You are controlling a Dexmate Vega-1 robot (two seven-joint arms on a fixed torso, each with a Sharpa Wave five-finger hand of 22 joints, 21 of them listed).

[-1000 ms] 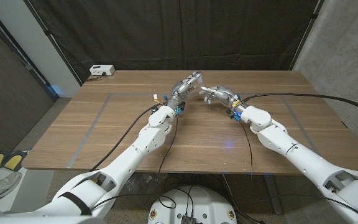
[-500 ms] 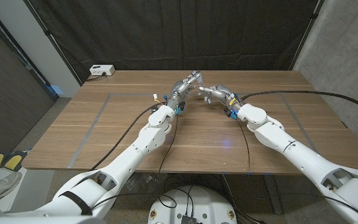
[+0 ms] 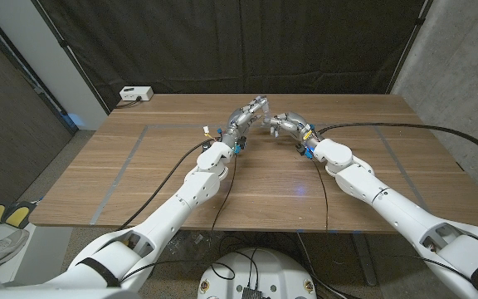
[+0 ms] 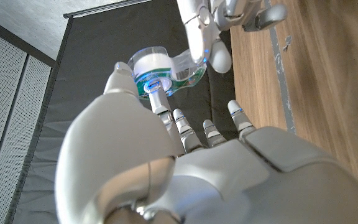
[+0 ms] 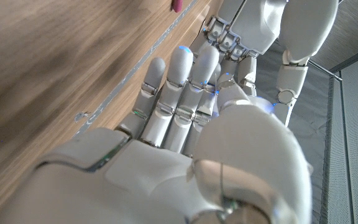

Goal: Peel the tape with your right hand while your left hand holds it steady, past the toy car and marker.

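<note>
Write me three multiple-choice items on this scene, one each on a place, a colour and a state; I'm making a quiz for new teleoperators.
1. Where do the two hands meet?
A. above the table's far middle
B. at the near left corner
C. off the table's right side

2. What colour is the print on the tape dispenser?
A. red
B. green
C. yellow

3. What is the left hand doing?
A. lying idle on the table
B. holding the dispenser
C. pointing at the wall

Answers:
1 A: in the head view the left hand and right hand come together over the far middle of the table.
2 B: the left wrist view shows green print on the clear tape dispenser.
3 B: in that view the left hand's fingers grip the dispenser, while a finger of the right hand touches it.
</note>
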